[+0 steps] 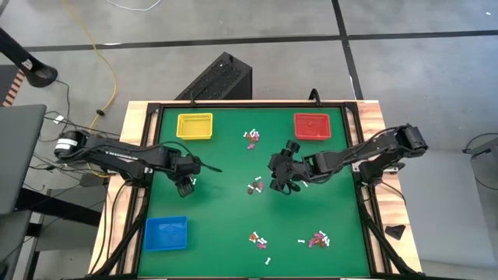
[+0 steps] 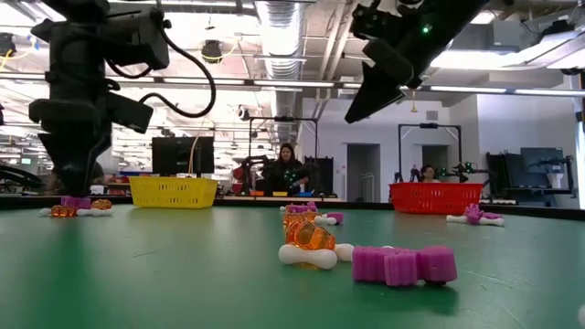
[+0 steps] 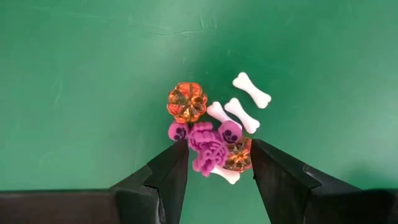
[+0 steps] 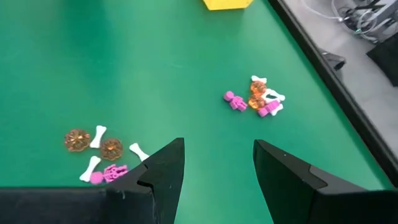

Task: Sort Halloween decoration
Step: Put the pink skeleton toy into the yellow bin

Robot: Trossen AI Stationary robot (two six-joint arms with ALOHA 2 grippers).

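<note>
- High view: I had the left gripper out over the left half of the green table, right above a small cluster of trinkets, and the right gripper near the centre, just beside another little cluster. More heaps lay near the back middle and along the front edge. The yellow tray, red tray and blue tray sat at their corners; I could not tell from here whether anything lay in them
- Low view: both arms hung clear of the felt. An orange pumpkin rested on a white bone just beside a purple piece in the foreground; people showed in the room behind
- Left wrist view: my left jaws stood open and empty, straddling a tight pile of a purple skeleton, purple skulls, orange pumpkins and white bones. My worry was that closing here would pinch several pieces at once, mix colours in one tray, or flick a bone away, because they touched and overlapped
- Right wrist view: the right jaws were also open with nothing between them, over bare felt between two clusters. Descending there would have grasped nothing, so I judged it needed to shift onto one piece first
</note>
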